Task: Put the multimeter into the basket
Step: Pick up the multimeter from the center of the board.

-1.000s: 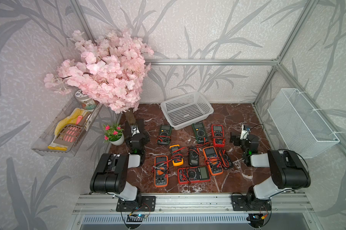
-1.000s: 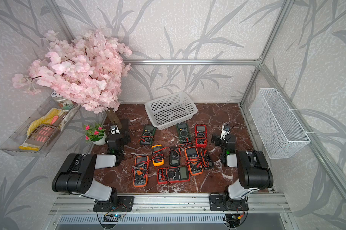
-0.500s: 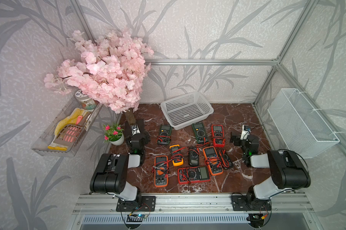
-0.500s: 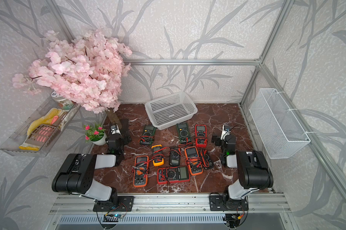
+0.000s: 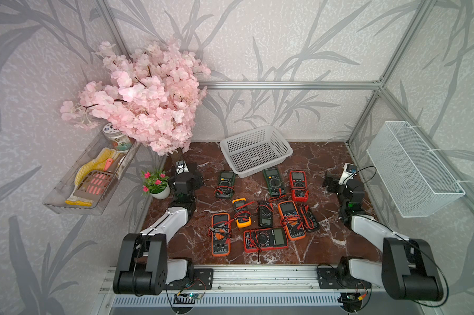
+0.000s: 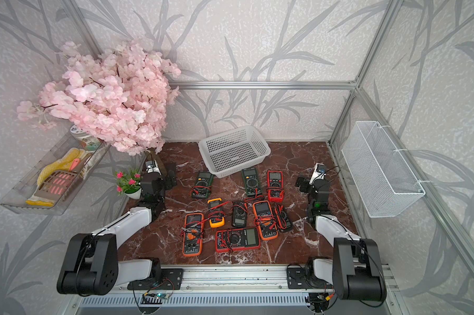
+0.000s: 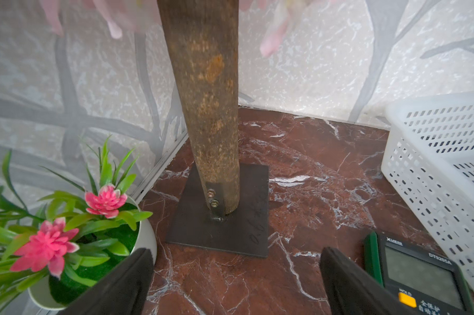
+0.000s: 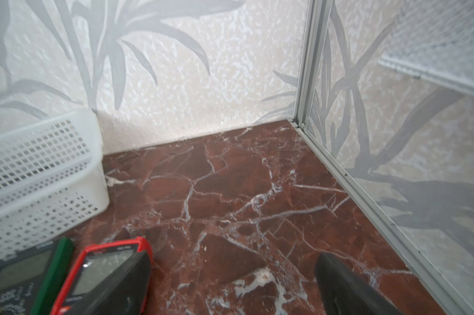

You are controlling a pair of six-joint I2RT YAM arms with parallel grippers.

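Stock on marble table: eight or nine multimeters; tangled leads blur my count. All lie before the basket, none inside.
My left gripper: spread wide, empty, near a green multimeter.
Right gripper: spread wide, empty, beside a red multimeter.

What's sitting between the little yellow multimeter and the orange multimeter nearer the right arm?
A small dark multimeter lies there, lengthwise like its neighbours and close beside both. It shows plainly in both top views.
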